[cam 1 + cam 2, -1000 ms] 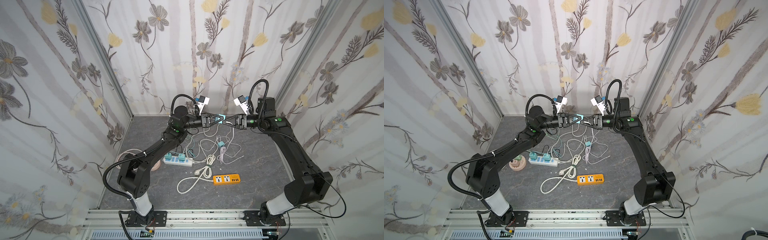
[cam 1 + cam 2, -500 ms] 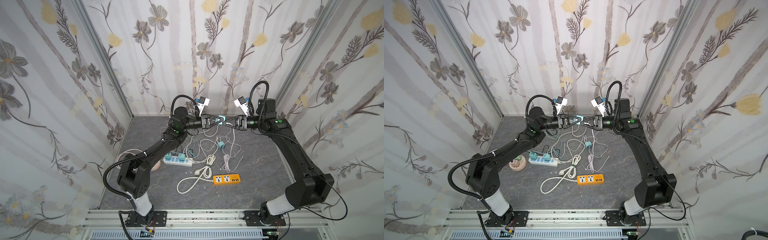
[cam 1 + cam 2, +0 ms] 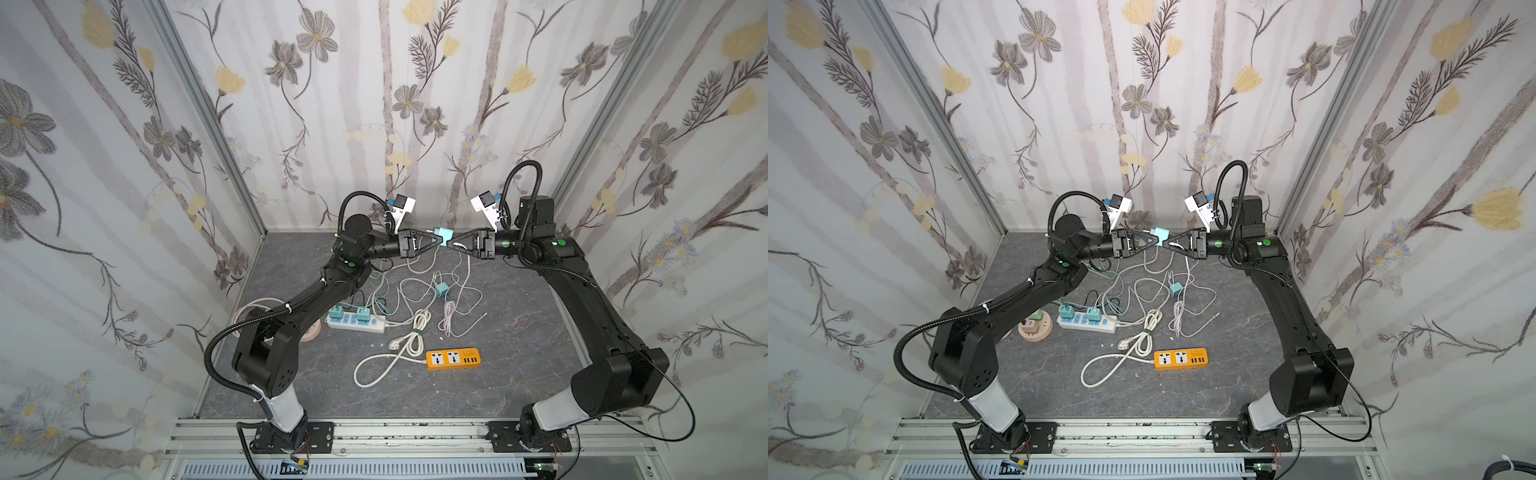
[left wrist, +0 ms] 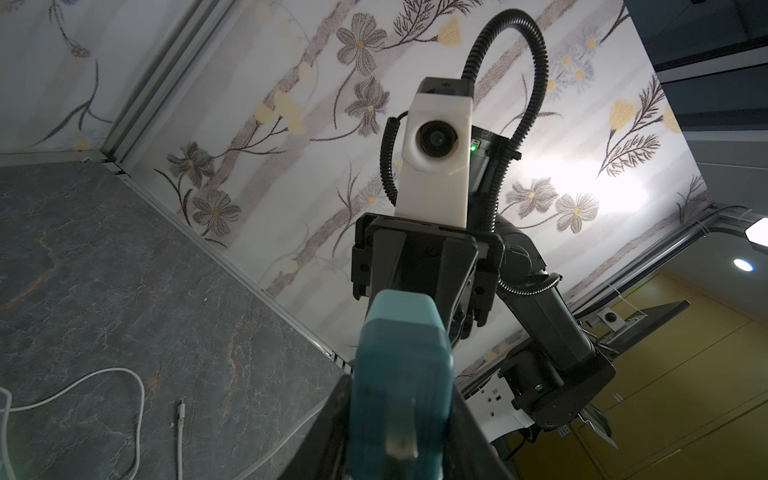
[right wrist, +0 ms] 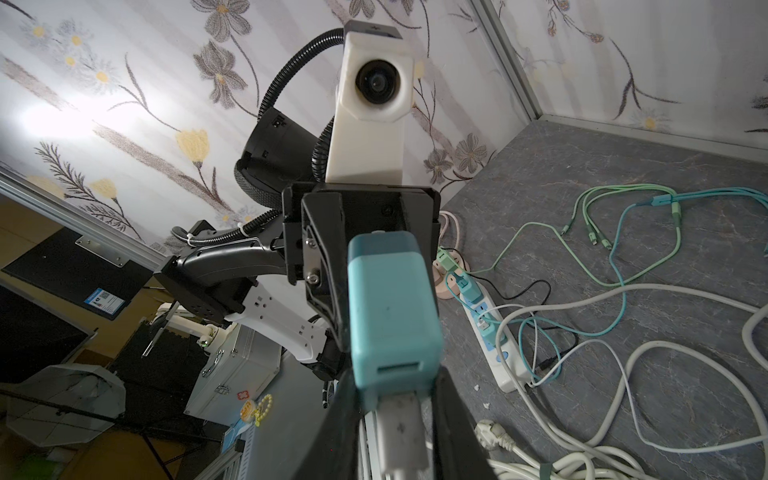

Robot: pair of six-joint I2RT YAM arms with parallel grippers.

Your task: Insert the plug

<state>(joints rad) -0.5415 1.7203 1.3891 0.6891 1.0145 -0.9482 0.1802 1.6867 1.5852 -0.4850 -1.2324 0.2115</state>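
Mid-air, the left gripper [image 3: 434,243] clamps the teal adapter [image 5: 390,307]; the right gripper [image 3: 455,245], closed on the USB plug [image 5: 401,432], holds it at the adapter's port [image 5: 397,369], where seating likely needs a square, straight push

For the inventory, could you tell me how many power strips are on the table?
3: white one left of centre; orange one nearer the front; round pink one beside the white, partly behind the left arm.
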